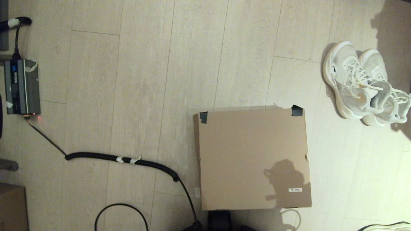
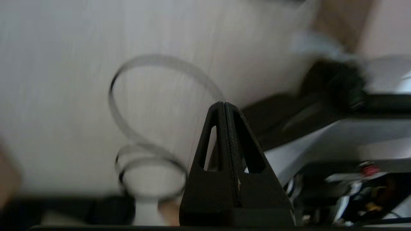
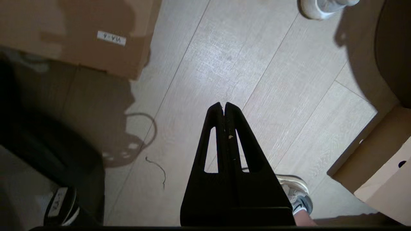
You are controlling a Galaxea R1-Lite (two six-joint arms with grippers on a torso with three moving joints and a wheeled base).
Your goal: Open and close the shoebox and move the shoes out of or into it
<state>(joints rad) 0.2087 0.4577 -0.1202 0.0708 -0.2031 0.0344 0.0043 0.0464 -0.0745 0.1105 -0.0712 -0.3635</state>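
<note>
The shoebox [image 1: 253, 158] lies closed on the floor at the lower middle of the head view, with black tape on its two far lid corners and a small white label near its front right corner. That labelled corner of the shoebox [image 3: 77, 35] also shows in the right wrist view. The pair of white shoes [image 1: 361, 85] sits side by side on the floor to the far right of the box. Neither arm appears in the head view. My left gripper [image 2: 223, 104] is shut and empty, high over the floor by a cable loop. My right gripper [image 3: 223, 105] is shut and empty over bare floor to the right of the box.
A grey power unit [image 1: 21, 86] sits at the far left, and its black coiled cable [image 1: 128, 159] runs across the floor toward the box. A darker carton [image 1: 11, 207] stands at the lower left, another carton [image 3: 379, 170] at my right. A person's sneaker [image 3: 297, 192] is behind the right gripper.
</note>
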